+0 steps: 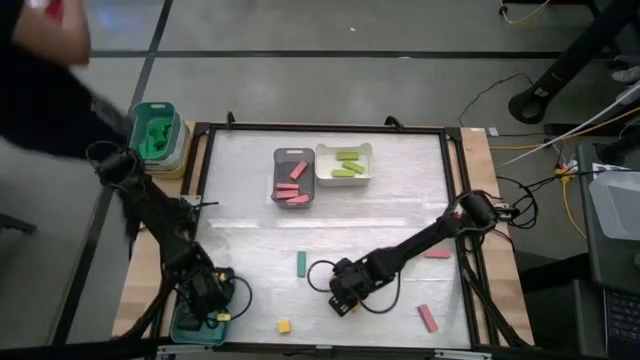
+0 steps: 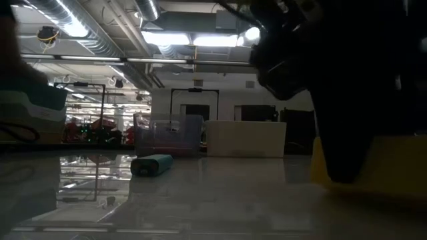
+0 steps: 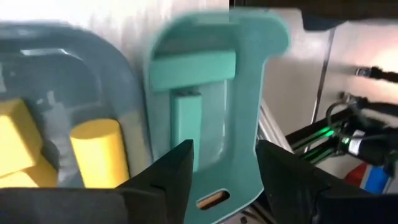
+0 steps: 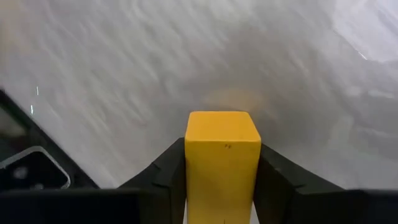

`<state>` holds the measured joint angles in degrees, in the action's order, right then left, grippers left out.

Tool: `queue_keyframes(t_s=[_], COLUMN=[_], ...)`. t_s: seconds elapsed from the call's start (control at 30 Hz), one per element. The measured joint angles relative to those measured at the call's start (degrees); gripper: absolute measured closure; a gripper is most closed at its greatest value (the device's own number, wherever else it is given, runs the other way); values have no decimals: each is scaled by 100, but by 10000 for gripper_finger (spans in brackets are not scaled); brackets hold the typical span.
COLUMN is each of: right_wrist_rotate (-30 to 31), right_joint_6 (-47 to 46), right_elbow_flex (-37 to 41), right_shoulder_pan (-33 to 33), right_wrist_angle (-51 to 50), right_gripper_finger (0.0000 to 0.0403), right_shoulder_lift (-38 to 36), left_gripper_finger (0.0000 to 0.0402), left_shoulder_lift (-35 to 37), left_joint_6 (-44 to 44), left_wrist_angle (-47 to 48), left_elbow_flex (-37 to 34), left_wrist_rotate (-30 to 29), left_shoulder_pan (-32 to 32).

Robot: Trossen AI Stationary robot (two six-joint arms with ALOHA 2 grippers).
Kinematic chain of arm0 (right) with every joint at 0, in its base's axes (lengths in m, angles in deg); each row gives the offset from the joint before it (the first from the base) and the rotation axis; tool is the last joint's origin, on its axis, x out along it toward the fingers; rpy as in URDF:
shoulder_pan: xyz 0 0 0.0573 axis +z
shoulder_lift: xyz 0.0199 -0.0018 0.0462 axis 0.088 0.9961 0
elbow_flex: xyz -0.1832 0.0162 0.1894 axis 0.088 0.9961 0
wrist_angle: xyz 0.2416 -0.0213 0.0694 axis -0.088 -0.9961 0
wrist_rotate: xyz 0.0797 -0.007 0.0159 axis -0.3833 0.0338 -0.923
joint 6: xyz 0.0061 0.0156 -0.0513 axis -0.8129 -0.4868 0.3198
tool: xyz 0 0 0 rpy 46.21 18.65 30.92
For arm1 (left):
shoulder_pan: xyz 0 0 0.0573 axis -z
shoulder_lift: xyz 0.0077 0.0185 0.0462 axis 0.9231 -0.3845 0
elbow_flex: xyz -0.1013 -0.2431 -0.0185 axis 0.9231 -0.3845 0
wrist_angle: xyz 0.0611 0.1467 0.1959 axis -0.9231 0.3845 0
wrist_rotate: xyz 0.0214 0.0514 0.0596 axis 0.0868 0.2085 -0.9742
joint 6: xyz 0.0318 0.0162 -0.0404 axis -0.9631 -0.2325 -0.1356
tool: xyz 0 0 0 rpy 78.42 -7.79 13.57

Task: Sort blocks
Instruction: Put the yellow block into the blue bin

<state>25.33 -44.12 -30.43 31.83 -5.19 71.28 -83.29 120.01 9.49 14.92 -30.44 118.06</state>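
My right gripper point(image 1: 344, 300) is low over the table's near middle, shut on a yellow block point(image 4: 224, 155), which also shows in the low view point(image 2: 390, 167). Loose on the table lie a teal bar point(image 1: 301, 264), a small yellow cube point(image 1: 284, 326) and two pink bars point(image 1: 436, 253) point(image 1: 428, 318). Pink blocks fill the grey tray point(image 1: 277, 160); light green ones lie in the white tray point(image 1: 322, 152). My left gripper point(image 3: 224, 171) is part open over a teal bin holding teal blocks, beside a dark bin holding yellow blocks point(image 3: 99, 152), at the table's near left corner. My right gripper pinches the yellow block between its two fingers point(image 4: 171, 168), one on each of two opposite side faces point(image 4: 194, 162). The block's end sticks out past the fingertips. In the low view the block sits close to the table surface; whether it rests on it I cannot tell.
A teal bin point(image 1: 155, 130) with green pieces stands off the table's far left corner. A person's dark sleeve point(image 1: 50, 90) reaches in at the far left. The black table frame point(image 1: 452, 150) rims the mat. Cables trail on the right beyond the table.
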Motion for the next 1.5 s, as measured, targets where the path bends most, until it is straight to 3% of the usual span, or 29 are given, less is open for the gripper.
queue_keyframes(t_s=[0.33,0.47,0.63,0.83,1.0,1.17,1.33,1.5], right_wrist_rotate=[-790,-816,-973,-872,-614,-500,-509,-531], right_joint_6=[1726,2109,2359,2261,2067,2209,2704,3188], right_elbow_flex=[30,36,34,25,19,16,14,12], right_shoulder_pan=[-1002,-1373,-1803,-2345,-2605,-2739,-2760,-2756], right_wrist_angle=[469,1370,2796,5033,6668,7670,7963,8006], right_gripper_finger=[272,267,270,265,266,266,264,264], right_shoulder_lift=[35,56,50,46,35,28,26,24], left_gripper_finger=[235,235,235,235,235,235,235,235], left_shoulder_lift=[668,1035,1486,1826,1855,1853,1933,2270], left_joint_6=[420,623,274,-114,-458,159,1071,1020], left_wrist_angle=[46,52,262,487,352,232,-250,-675], left_elbow_flex=[0,-1,-2,-2,-2,-2,-2,-2], left_wrist_rotate=[-280,-1056,-2131,-3508,-4244,-4518,-4450,-4437], left_shoulder_pan=[-596,-710,-1010,-1538,-1865,-2195,-2451,-2566])
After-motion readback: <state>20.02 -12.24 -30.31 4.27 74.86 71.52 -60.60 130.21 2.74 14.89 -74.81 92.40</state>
